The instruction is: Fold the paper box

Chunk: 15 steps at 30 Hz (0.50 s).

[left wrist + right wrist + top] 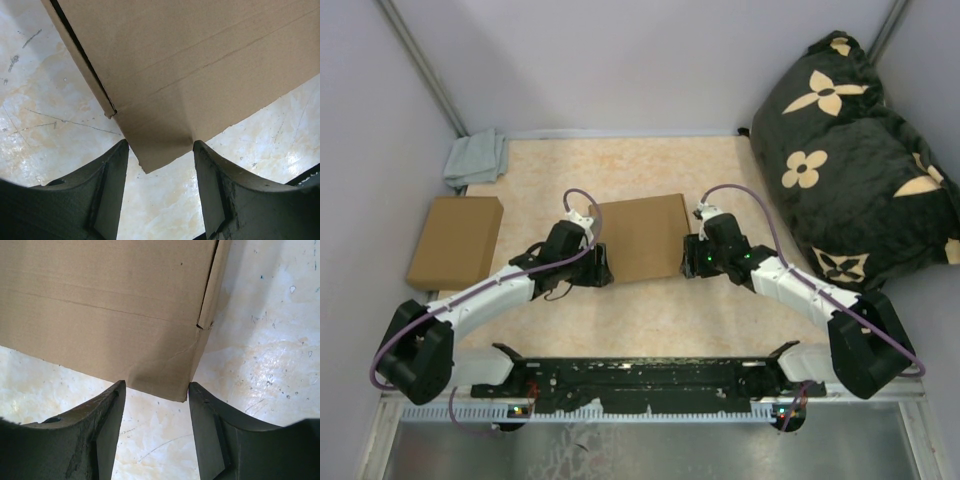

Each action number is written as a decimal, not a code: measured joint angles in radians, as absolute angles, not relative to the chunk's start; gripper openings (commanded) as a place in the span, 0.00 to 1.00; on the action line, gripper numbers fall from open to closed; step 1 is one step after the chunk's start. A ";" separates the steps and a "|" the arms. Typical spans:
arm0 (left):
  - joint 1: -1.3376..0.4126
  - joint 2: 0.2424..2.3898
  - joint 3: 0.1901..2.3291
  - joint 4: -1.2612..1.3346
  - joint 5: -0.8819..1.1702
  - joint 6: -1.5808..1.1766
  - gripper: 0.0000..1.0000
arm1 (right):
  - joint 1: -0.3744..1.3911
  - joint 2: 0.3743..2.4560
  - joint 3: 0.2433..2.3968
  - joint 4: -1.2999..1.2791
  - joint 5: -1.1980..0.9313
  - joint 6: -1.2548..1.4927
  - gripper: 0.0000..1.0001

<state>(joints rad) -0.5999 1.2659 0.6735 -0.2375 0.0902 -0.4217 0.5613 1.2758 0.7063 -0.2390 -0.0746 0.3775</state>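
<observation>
Room is being left along the desk's (620, 170) far edge, beyond the paper box (640, 237); left and right edges are being blocked by a cardboard box (455, 240) and a cushion (860, 150).

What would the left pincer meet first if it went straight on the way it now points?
The paper box: its corner sits between the left pincer's open fingers, so contact would likely come almost at once, though depth is unclear.

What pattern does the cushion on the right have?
The cushion is black with tan flower shapes, clearest in the top view.

Brown paper box (638, 238), blk cushion (860, 190) w/ cream flowers, beige marbled table (720, 170), grey cloth (477, 158).
</observation>
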 measured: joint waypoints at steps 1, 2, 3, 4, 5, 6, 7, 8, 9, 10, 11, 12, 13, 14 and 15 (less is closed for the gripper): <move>-0.600 1.265 0.673 -0.239 0.090 -0.422 0.61 | 0.561 1.276 0.706 -0.239 -0.074 0.377 0.54; -0.600 1.263 0.673 -0.240 0.090 -0.422 0.61 | 0.561 1.276 0.706 -0.239 -0.074 0.377 0.54; -0.600 1.261 0.673 -0.241 0.090 -0.422 0.60 | 0.561 1.277 0.706 -0.239 -0.074 0.377 0.54; -0.600 1.260 0.673 -0.242 0.091 -0.422 0.61 | 0.561 1.279 0.706 -0.239 -0.076 0.377 0.54; -0.600 1.259 0.673 -0.243 0.090 -0.422 0.61 | 0.561 1.279 0.706 -0.238 -0.078 0.377 0.54; -0.600 1.259 0.673 -0.244 0.091 -0.422 0.60 | 0.561 1.280 0.706 -0.237 -0.081 0.377 0.53; -0.600 1.258 0.673 -0.245 0.090 -0.422 0.60 | 0.561 1.280 0.706 -0.236 -0.084 0.377 0.53; -0.599 1.257 0.673 -0.247 0.090 -0.422 0.60 | 0.561 1.280 0.706 -0.233 -0.087 0.378 0.53; -0.599 1.256 0.673 -0.249 0.090 -0.422 0.61 | 0.561 1.280 0.706 -0.230 -0.089 0.378 0.53; -0.599 1.254 0.673 -0.252 0.090 -0.422 0.60 | 0.561 1.280 0.706 -0.228 -0.092 0.378 0.53; -0.599 1.253 0.673 -0.255 0.090 -0.422 0.60 | 0.561 1.280 0.706 -0.229 -0.093 0.378 0.53; -0.599 1.250 0.673 -0.257 0.090 -0.422 0.60 | 0.561 1.279 0.706 -0.229 -0.095 0.378 0.53; -0.599 1.247 0.673 -0.259 0.090 -0.422 0.61 | 0.561 1.278 0.706 -0.231 -0.097 0.378 0.53; -0.599 1.244 0.673 -0.262 0.090 -0.422 0.61 | 0.561 1.276 0.706 -0.232 -0.099 0.378 0.53; -0.599 1.241 0.673 -0.263 0.090 -0.422 0.61 | 0.561 1.272 0.706 -0.233 -0.100 0.379 0.53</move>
<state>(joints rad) -0.5995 1.2411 0.6735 -0.2630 0.0902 -0.4217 0.5610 1.2724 0.7063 -0.2329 -0.1001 0.3786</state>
